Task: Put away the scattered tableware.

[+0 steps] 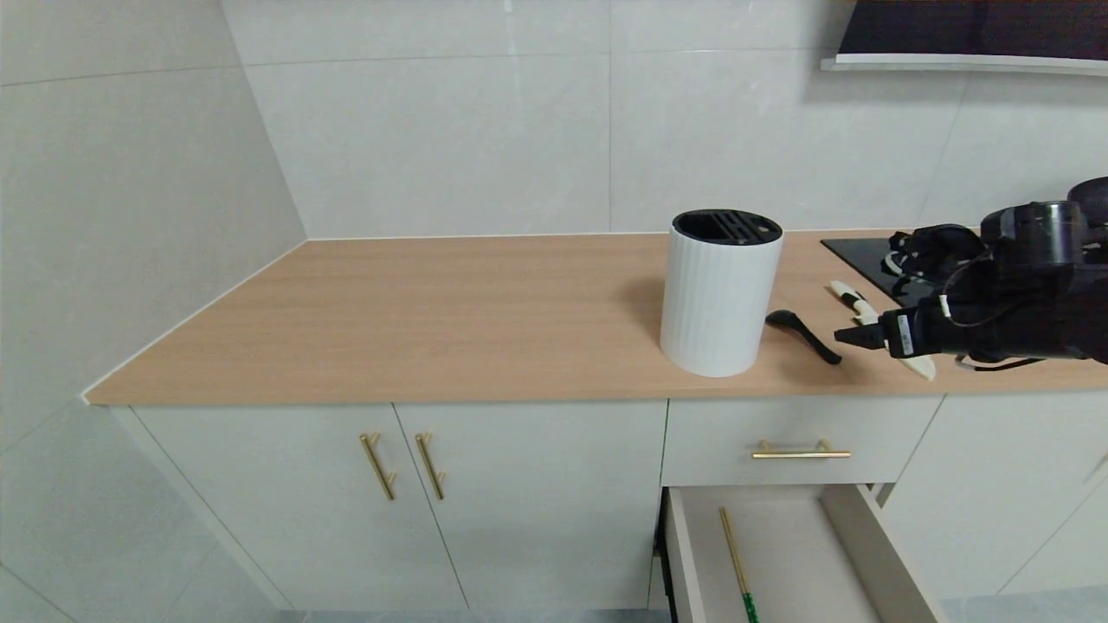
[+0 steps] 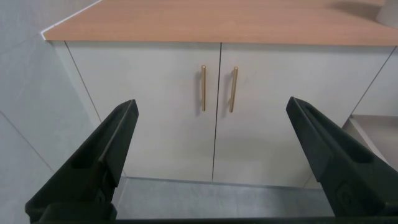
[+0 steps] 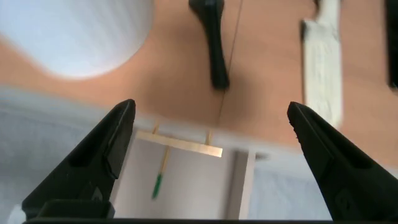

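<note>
A black spoon (image 1: 802,332) lies on the wooden counter (image 1: 450,320) just right of a white ribbed utensil holder (image 1: 720,294). A cream-white knife (image 1: 854,305) lies farther right, partly behind my right arm. My right gripper (image 1: 853,337) hovers over the counter's front edge between spoon and knife, open and holding nothing. Its wrist view looks down on the spoon (image 3: 214,43), the knife (image 3: 323,62) and the holder (image 3: 81,31), past the open right gripper (image 3: 211,168). My left gripper (image 2: 214,162) hangs low before the cabinet doors, open and holding nothing.
Below the counter an open drawer (image 1: 853,541) holds a pair of chopsticks with green tips (image 1: 736,558). A shut drawer with a gold handle (image 1: 801,450) sits above it. A black cooktop (image 1: 866,260) lies at the counter's right. The cabinet doors (image 2: 217,118) have gold handles.
</note>
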Motion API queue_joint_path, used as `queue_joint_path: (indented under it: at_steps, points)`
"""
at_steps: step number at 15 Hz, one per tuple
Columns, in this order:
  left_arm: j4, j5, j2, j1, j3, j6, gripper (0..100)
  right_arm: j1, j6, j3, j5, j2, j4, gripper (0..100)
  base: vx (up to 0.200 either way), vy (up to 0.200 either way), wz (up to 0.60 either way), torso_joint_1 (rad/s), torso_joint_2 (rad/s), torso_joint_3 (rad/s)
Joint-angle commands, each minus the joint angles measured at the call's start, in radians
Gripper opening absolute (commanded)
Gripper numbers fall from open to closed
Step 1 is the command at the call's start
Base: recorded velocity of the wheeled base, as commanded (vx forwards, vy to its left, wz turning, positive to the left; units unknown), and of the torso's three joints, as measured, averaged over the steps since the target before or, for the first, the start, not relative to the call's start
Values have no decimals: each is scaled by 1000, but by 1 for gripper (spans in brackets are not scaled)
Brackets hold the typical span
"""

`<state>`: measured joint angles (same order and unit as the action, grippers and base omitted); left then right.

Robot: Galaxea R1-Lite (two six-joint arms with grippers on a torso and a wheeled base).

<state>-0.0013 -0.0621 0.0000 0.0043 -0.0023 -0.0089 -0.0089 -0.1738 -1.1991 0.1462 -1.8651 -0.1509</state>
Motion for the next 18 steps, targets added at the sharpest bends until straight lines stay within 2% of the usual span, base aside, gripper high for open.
queue_joint_path:
  at_steps: [1, 5, 9, 18]
  points:
    - [0, -1, 0, 0, 1, 0, 100, -17, -18, -115, 23, -184, -6, 100, 0, 0, 0, 0, 0, 0]
    - [0, -1, 0, 0, -1, 0, 100, -14, -15, -186, 24, -301, -95, 100, 0, 0, 0, 0, 0, 0]
    - [0, -1, 0, 0, 1, 0, 100, -11, -9, -244, 27, -356, -107, 100, 0, 0, 0, 0, 0, 0]
    - [0, -1, 0, 0, 1, 0, 100, 6, 10, -278, 27, -419, -148, 100, 0, 0, 0, 0, 0, 0]
